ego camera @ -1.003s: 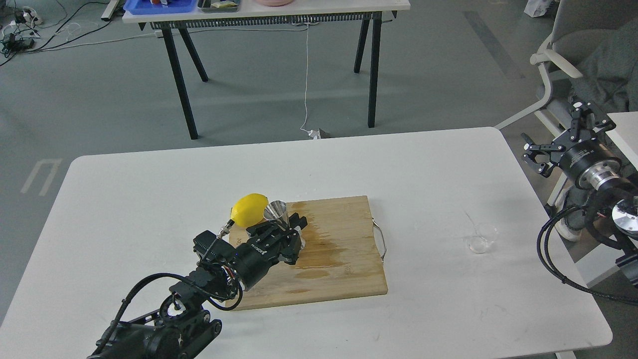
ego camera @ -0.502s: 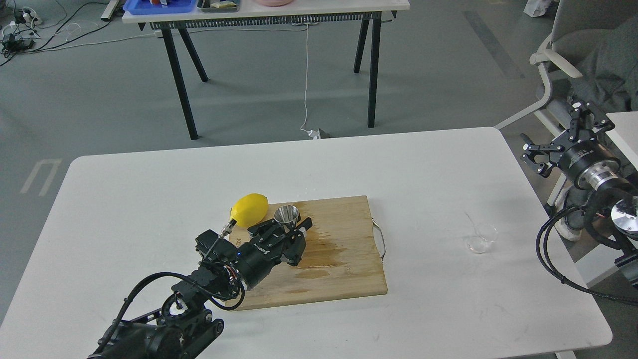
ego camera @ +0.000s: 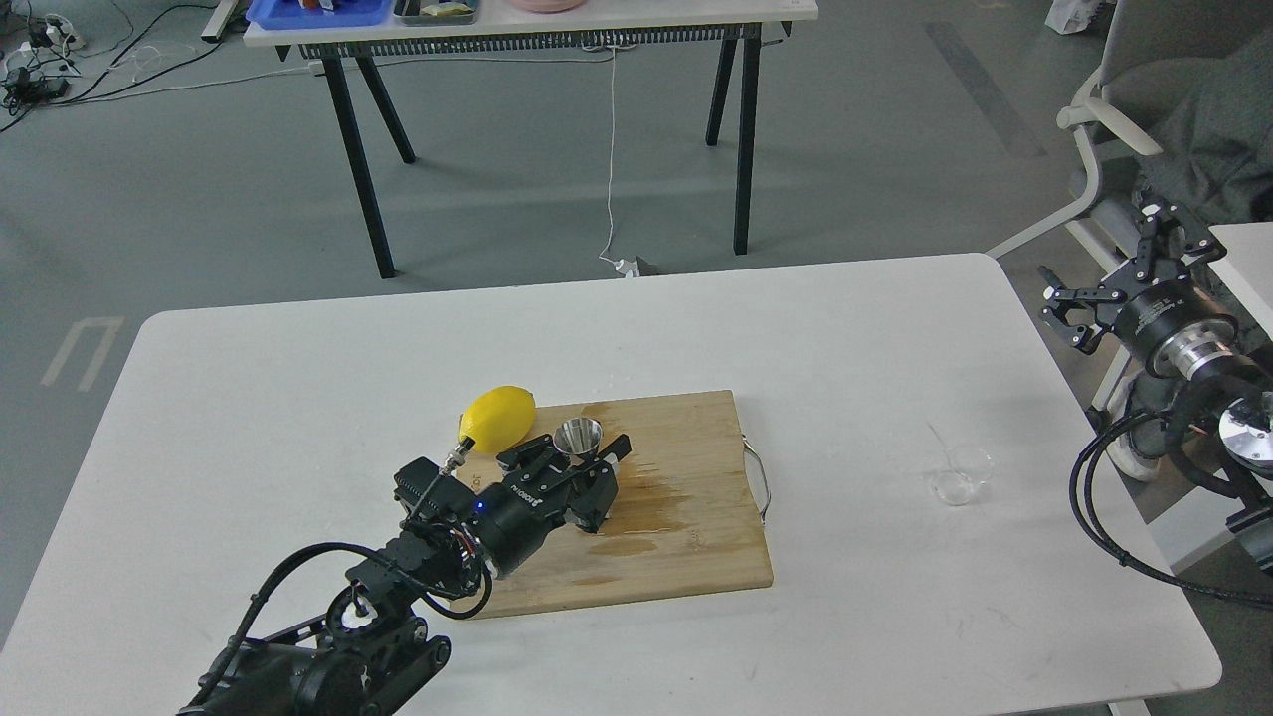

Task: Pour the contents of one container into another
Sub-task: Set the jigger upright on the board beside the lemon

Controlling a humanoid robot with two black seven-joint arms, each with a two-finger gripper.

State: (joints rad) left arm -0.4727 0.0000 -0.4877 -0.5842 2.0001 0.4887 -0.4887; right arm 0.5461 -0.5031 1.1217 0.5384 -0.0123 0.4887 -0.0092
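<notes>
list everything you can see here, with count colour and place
jigger: 1, shiny steel, on board's far left corner
glass cup: 1, clear, on table, right of board
lemon: 1, yellow, at board's far left edge
cutting board: 1, wood with wet stain, table centre
table: 1, white
far table: 1, white, black legs
left gripper: 1, black, jaws around jigger
right gripper: 1, black, open, off table's right edge

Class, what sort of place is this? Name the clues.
Probably a robotics lab or workshop, not a kitchen: bare grey floor, loose cables in the corner, trestle table with trays behind the white table.
</notes>
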